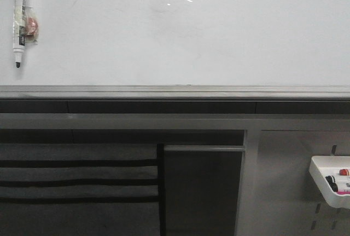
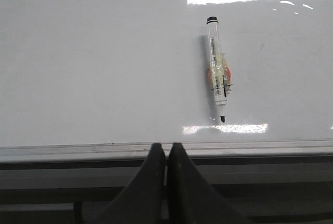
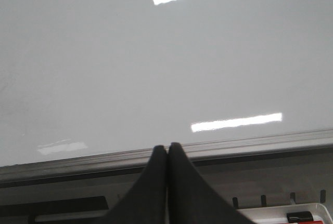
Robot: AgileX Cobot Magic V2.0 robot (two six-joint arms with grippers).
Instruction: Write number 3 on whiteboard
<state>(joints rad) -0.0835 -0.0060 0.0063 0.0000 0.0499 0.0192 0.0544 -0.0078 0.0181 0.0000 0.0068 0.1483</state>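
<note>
Both pincers, left (image 2: 165, 154) and right (image 3: 166, 156), were closed and empty; the marker (image 1: 20, 19) hung upright on the blank whiteboard (image 1: 180, 39), nearer the left arm.

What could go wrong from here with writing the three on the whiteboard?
1. The marker hangs uncapped, tip down, on the whiteboard; a clumsy grasp could smear ink or knock it off.
2. Both the left gripper and right gripper have their fingers shut, so one must open before reaching the marker.
3. The board's glare may hide thin strokes.
</note>
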